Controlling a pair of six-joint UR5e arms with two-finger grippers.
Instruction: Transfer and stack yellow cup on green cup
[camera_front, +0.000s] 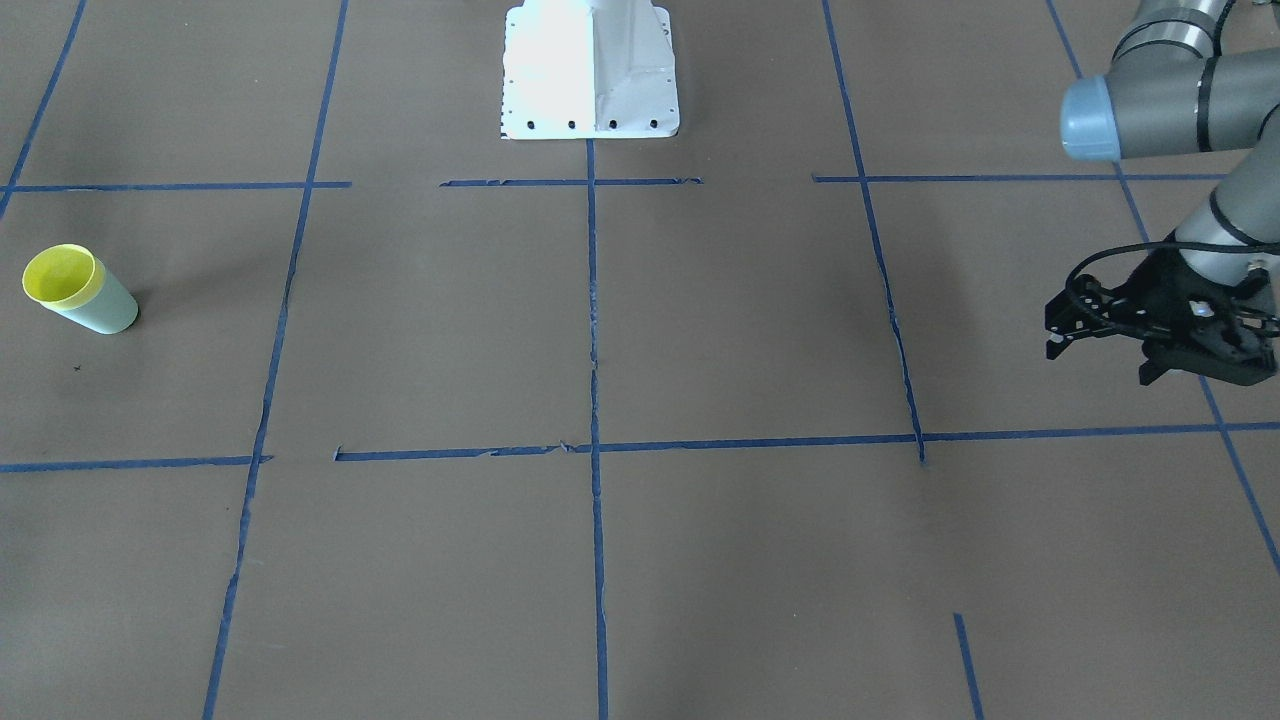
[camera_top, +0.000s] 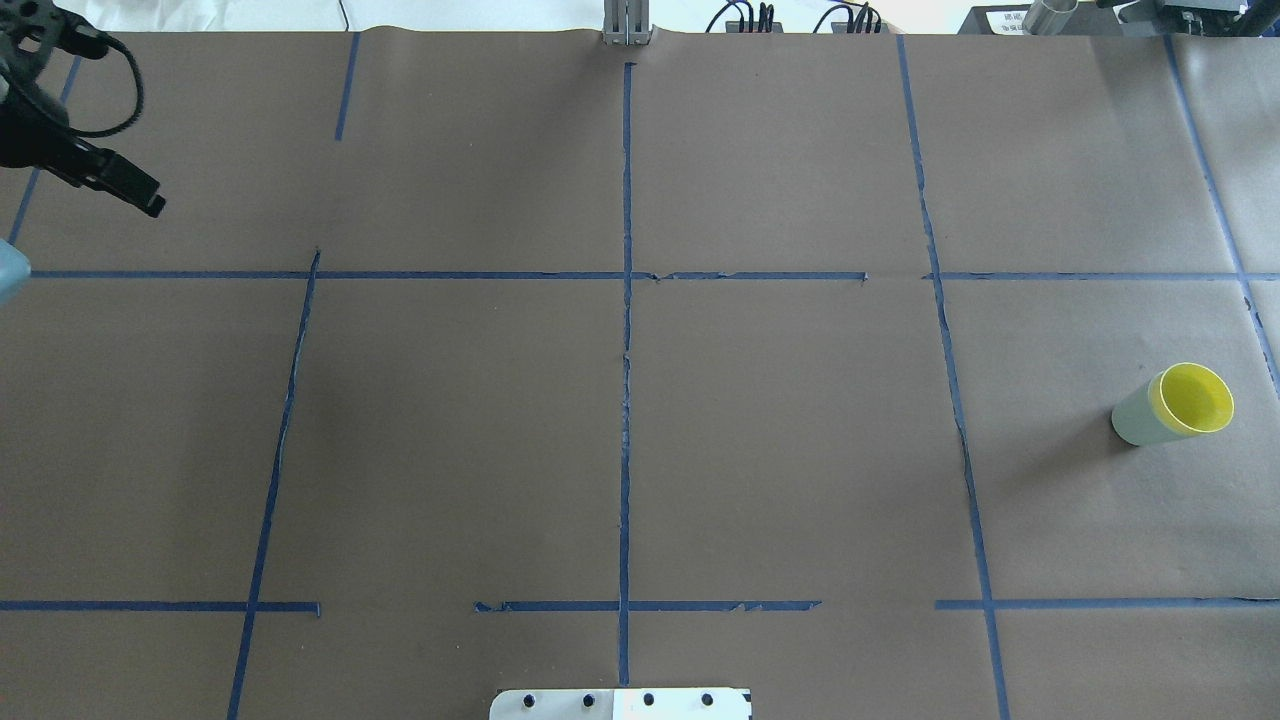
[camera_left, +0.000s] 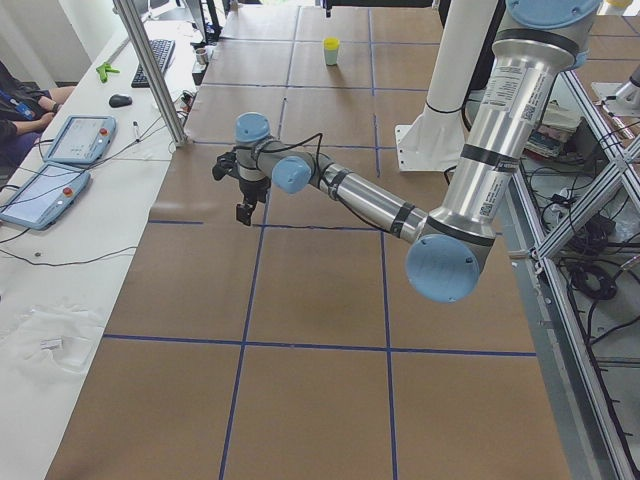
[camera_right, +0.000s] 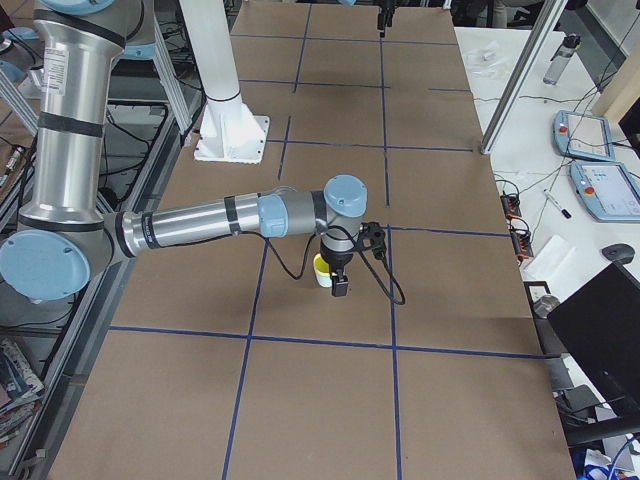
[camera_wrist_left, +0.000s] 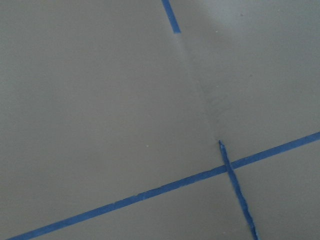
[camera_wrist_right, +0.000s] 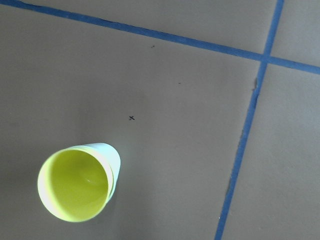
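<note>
The yellow cup sits nested inside the green cup, and only its rim and inside show. The pair stands upright on the table's right side in the overhead view, yellow cup in green cup. The right wrist view looks down into the yellow cup, with the green cup's wall beside it and no fingers in view. My right gripper hangs close beside the cups; it is open. My left gripper is far away at the table's left side, open and empty.
Brown paper with blue tape lines covers the table. The white robot base stands at the near middle edge. Tablets and cables lie on the white side table. The left wrist view shows only paper and tape.
</note>
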